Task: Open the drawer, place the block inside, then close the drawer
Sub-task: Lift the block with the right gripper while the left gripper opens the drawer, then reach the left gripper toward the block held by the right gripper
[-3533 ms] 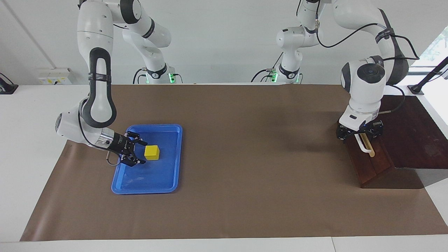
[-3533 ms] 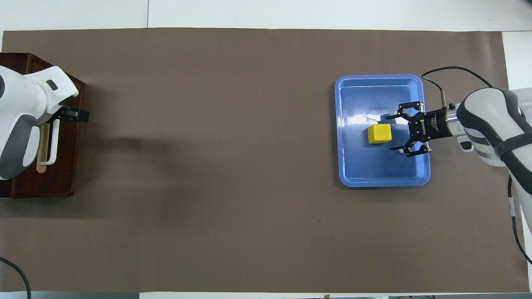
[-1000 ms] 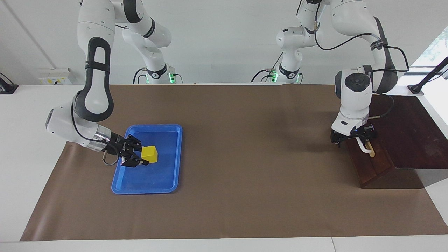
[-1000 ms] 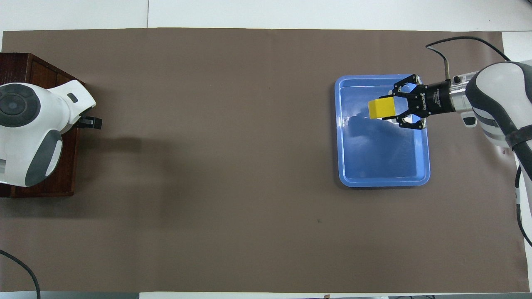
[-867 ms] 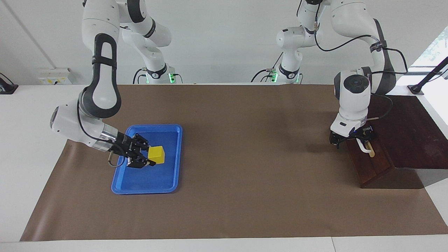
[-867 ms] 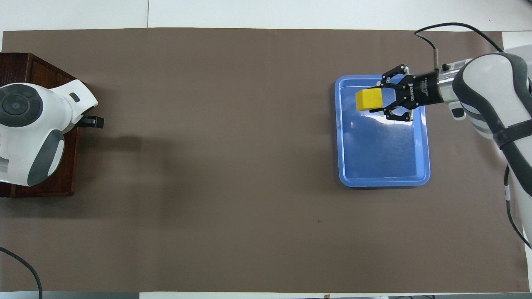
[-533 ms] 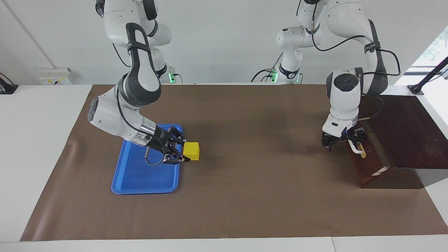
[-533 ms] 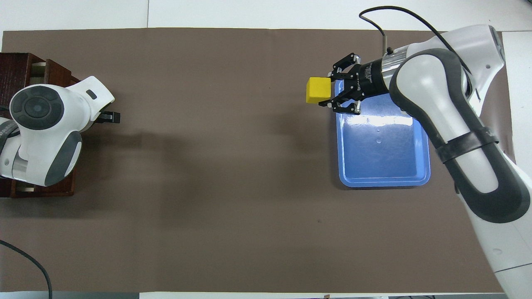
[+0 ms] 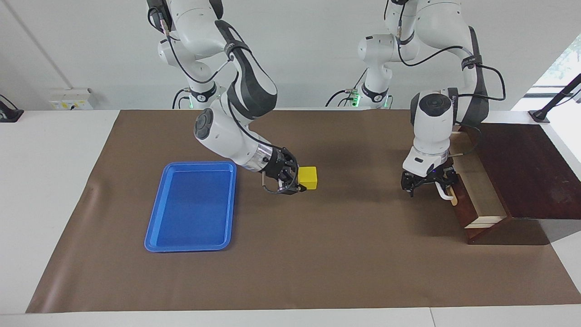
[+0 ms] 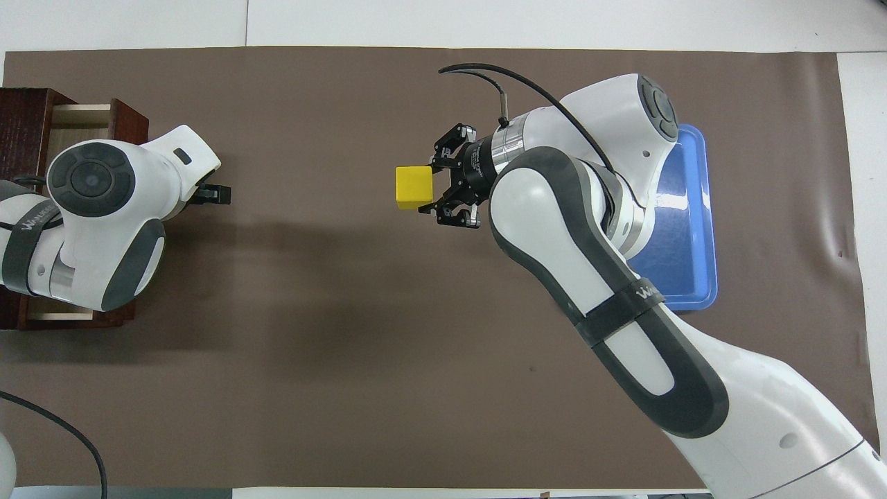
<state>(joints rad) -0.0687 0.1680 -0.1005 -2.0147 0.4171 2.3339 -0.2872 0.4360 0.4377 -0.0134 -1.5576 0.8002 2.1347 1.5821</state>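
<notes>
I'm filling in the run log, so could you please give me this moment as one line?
left gripper: open, at drawer handle, drawer partly out | right gripper: shut on block, over mat between tray and drawer

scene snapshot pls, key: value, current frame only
drawer: partly pulled out, pale interior showing
left gripper: at the drawer's white handle, hooked on or just beside it, can't tell
block: held in the air over the brown mat
right gripper: shut on block
blue tray: nothing in it, toward the right arm's end
</notes>
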